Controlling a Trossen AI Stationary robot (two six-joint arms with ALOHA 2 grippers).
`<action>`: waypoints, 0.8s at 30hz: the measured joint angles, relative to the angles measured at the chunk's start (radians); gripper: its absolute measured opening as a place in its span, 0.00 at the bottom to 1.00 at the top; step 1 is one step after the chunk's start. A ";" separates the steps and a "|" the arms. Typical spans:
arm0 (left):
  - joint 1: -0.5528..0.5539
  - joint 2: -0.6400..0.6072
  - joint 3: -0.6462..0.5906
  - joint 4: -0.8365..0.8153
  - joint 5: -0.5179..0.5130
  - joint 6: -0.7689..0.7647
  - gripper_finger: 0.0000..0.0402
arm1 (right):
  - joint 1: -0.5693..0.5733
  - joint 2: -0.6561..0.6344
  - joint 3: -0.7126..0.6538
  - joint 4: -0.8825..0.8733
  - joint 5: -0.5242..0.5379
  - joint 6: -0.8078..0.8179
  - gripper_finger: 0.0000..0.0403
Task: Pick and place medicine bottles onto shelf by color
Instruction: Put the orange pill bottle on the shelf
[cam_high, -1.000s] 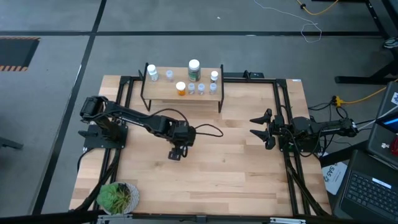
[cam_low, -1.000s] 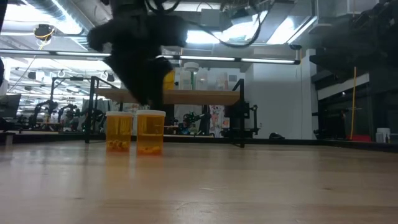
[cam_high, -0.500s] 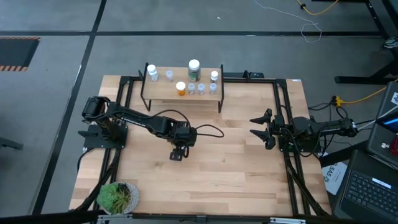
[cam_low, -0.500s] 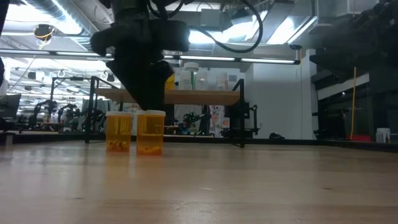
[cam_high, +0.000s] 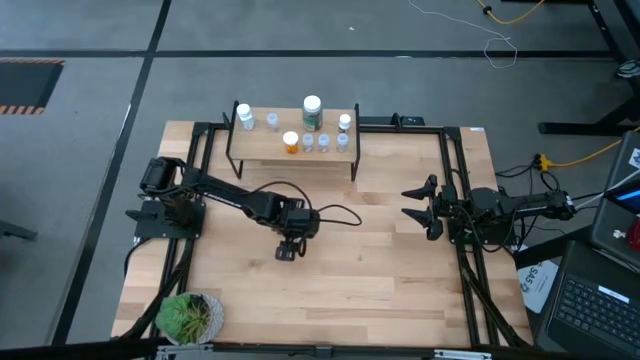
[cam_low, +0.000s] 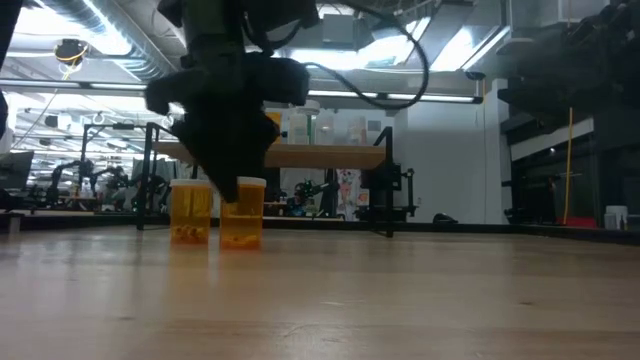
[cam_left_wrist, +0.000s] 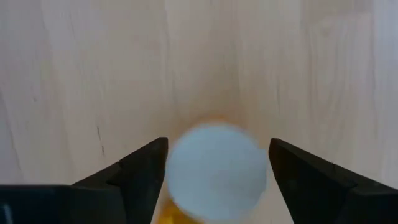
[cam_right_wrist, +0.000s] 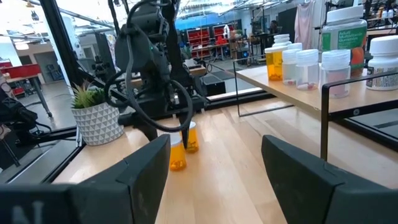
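Hanging straight over an upright orange bottle (cam_left_wrist: 214, 168) on the tabletop (cam_high: 400, 270), the left claw (cam_high: 287, 250) points down with its fingers (cam_left_wrist: 140, 171) spread open to either side of the white cap, one flanking each side with a gap showing between finger and cap. In the low view two orange bottles stand side by side, just apart, and the claw's dark bulk covers the top of the nearer-to-centre one (cam_low: 240, 215), while the other orange bottle (cam_low: 191, 212) stands just beside it and clear of the fingers. The bottle's long axis is vertical, in line with the claw's approach, so the coming move looks like a plain descent and a squeeze. The shelf (cam_high: 270, 148), carrying one orange bottle and several clear ones, lies farther back on the tabletop. The right claw (cam_high: 420, 208) waits open at the right side, well apart from all this.
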 joint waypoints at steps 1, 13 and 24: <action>0.000 0.002 0.000 0.010 -0.001 0.000 0.68 | 0.000 -0.001 0.000 0.001 0.000 0.000 0.63; 0.000 0.002 0.000 0.001 -0.011 -0.002 0.64 | 0.000 0.000 0.000 0.000 0.000 0.000 0.63; 0.000 0.002 0.001 0.001 -0.034 -0.018 0.49 | 0.000 0.000 0.000 0.000 0.000 0.000 0.63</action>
